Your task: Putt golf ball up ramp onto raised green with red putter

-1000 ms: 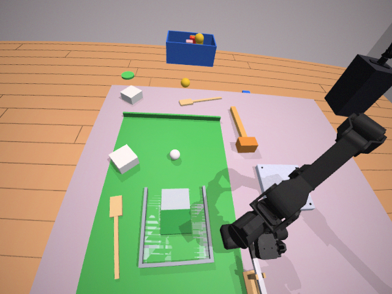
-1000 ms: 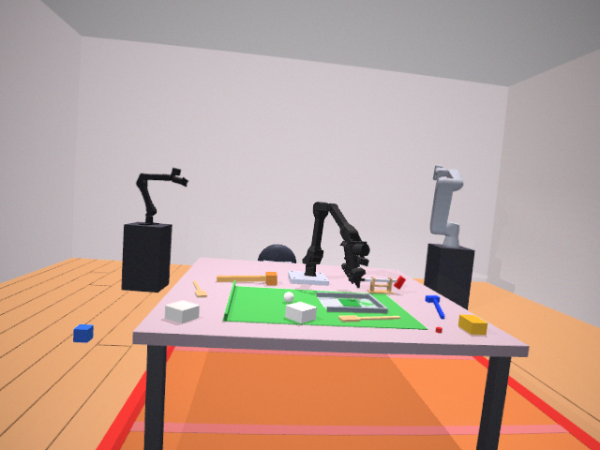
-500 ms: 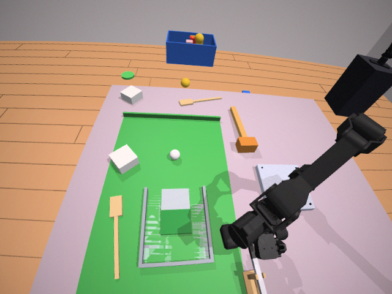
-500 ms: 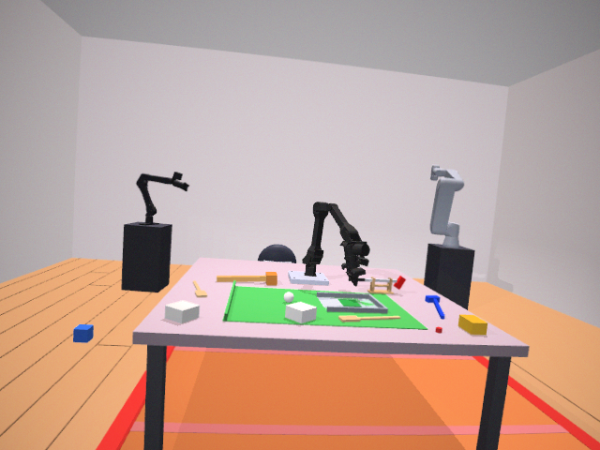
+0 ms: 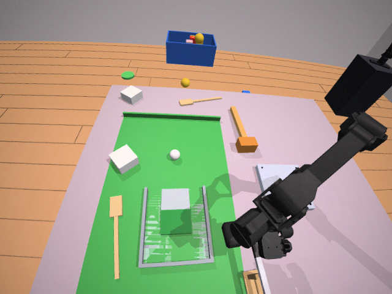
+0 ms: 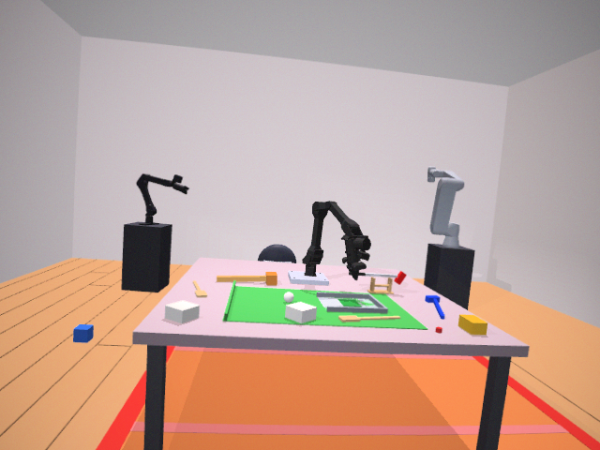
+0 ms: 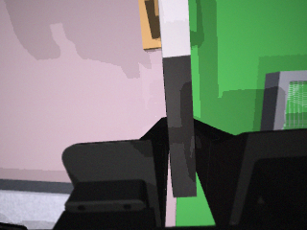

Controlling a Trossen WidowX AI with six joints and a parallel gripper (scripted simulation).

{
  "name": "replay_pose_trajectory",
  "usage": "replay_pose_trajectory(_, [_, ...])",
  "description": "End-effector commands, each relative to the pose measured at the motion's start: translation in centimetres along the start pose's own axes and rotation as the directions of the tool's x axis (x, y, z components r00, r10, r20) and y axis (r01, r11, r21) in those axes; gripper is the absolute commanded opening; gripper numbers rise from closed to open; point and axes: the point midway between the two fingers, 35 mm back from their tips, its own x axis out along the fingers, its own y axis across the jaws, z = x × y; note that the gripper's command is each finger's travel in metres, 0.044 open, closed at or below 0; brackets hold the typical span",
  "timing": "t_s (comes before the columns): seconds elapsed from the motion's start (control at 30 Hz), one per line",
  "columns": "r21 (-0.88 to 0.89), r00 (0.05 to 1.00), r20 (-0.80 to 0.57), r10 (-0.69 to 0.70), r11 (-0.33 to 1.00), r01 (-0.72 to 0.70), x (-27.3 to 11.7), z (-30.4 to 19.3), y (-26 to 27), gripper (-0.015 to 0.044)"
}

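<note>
Note the golf ball (image 5: 174, 154) on the green mat (image 5: 142, 142), well left of the gripper (image 7: 179, 158) and beyond the raised green (image 5: 174, 211). Moving right, find the red putter (image 7: 178, 105) at the mat's right edge, its shaft running straight out from the jaws toward the wooden stand (image 7: 151, 24). The jaws are closed nearly together, pinching the dark grip end of the shaft. You will likely need to lift clear of the stand before swinging left toward the ball.
</note>
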Motion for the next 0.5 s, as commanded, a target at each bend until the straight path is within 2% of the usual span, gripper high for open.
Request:
replay_pose_trajectory(0.0, [-0.005, 1.0, 0.017, -0.016, 1.0, 0.016, -2.6, 1.0, -0.3, 0.0])
replay_pose_trajectory(0.27, [-0.005, 1.0, 0.017, -0.015, 1.0, 0.015, -6.7, 1.7, 0.2, 0.0])
replay_pose_trajectory(0.47, [0.031, 1.0, 0.001, -0.02, 0.999, 0.02, -6.2, 0.8, -0.4, 0.0])
